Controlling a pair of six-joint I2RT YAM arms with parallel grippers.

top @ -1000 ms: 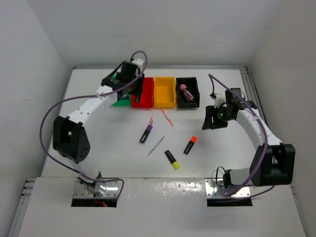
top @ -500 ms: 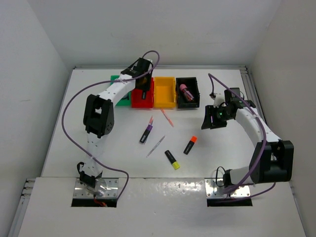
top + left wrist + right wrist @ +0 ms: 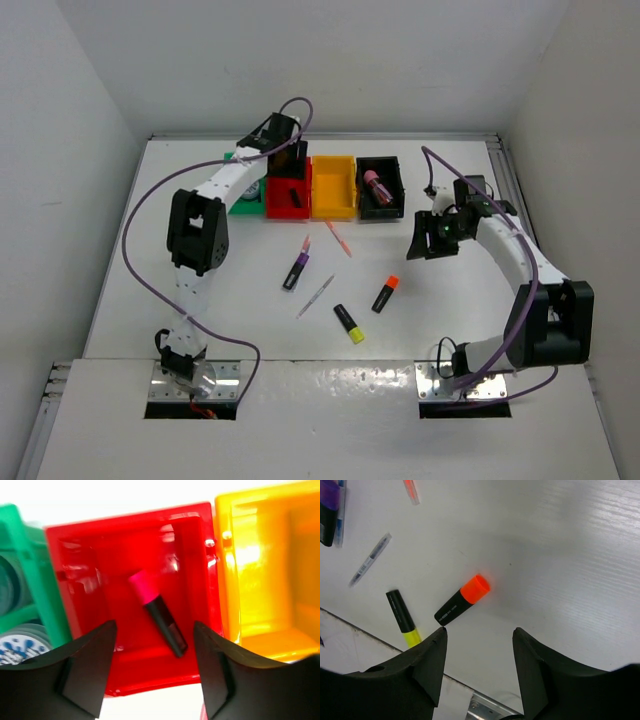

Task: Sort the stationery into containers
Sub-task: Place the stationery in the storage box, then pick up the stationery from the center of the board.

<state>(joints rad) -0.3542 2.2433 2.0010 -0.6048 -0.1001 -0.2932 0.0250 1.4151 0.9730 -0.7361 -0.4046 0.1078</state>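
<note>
Pincers gape empty: left pincer (image 3: 153, 625) over red bin (image 3: 125, 520) (pink-capped highlighter (image 3: 157, 612) inside), right pincer (image 3: 480, 632) near orange-capped highlighter (image 3: 462, 600).

No legible txt or brand: tiny print on orange-cap highlighter (image 3: 462, 600) & grey pen (image 3: 370, 559) too small to read.
</note>
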